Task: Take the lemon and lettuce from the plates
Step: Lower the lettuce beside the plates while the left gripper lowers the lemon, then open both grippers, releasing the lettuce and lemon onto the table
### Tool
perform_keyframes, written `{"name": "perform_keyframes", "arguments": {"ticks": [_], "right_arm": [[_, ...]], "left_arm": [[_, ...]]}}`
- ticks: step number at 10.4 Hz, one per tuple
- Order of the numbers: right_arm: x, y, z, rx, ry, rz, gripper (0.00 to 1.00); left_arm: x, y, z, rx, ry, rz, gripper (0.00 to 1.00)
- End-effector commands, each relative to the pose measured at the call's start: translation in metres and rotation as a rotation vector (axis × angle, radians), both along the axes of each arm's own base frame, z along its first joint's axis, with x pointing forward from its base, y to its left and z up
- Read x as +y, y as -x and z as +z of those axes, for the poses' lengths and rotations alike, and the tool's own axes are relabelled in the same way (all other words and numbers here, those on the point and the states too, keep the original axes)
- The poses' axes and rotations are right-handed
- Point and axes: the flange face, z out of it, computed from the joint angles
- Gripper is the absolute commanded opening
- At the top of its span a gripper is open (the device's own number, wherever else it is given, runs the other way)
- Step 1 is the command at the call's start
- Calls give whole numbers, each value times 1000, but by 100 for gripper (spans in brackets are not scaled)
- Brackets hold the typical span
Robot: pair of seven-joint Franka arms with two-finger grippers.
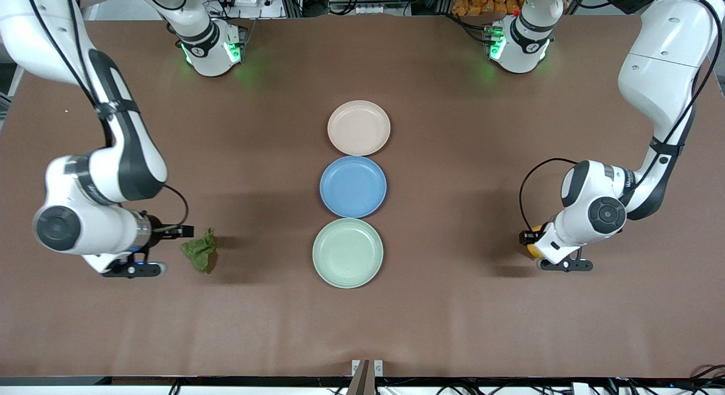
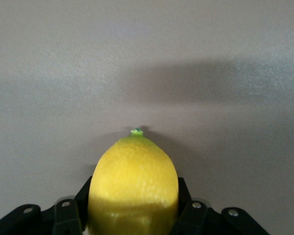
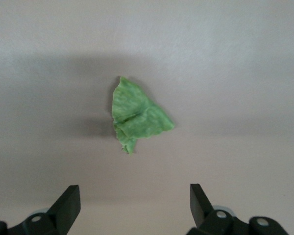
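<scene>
**Front view.** Dial centred on the blue plate (image 1: pixel 353 186), twelve o'clock toward the arm bases.
- Beige-pink plate (image 1: pixel 358 127): at twelve o'clock, touching or nearly touching the blue one. Nothing is carried on it.
- Mint plate (image 1: pixel 347 252): at six o'clock, likewise bare. Both task items are thus judged to be already off the plates.
- Lettuce (image 1: pixel 199 250): at about eight o'clock, well apart from the plates, toward the right arm's end of the counter (image 1: pixel 453 304). It is seen crumpled on the bare counter just beside the right claw (image 1: pixel 184 232).
- Lemon (image 1: pixel 534 250): at about four o'clock, toward the left arm's end, mostly hidden under the left claw (image 1: pixel 531 242), which is held low to the counter.

**Left wrist view.**
- The lemon (image 2: pixel 133 181) is seated between the fingers of the left claw (image 2: pixel 133 208), stem tip pointing away. The claw is opening about it, letting it go.

**Right wrist view.**
- The right claw (image 3: pixel 133 191) is spread wide and holds nothing. The lettuce (image 3: pixel 137 115) lies on the counter ahead of the fingers, apart from both, evidently let go there.
</scene>
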Motion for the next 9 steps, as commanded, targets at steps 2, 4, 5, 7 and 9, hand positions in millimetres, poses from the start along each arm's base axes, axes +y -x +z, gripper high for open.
{"name": "perform_keyframes", "arguments": {"ticks": [2,4,5,7,9], "right_arm": [[-31,8,72,-98,-3,68,100],[-28,15,124,-174,15,73,100],[-25,22,152,-212,25,75,100],[-17,33,189,-266,39,80,100],[-9,44,212,-286,49,82,100]], "left_arm": [[11,-16,65,-108,-40,-15,100],[15,-18,115,-173,-61,-9,100],[17,-17,140,-191,-71,0,100],[15,-7,198,-181,-43,44,100],[22,-1,258,-142,-15,28,100]]}}
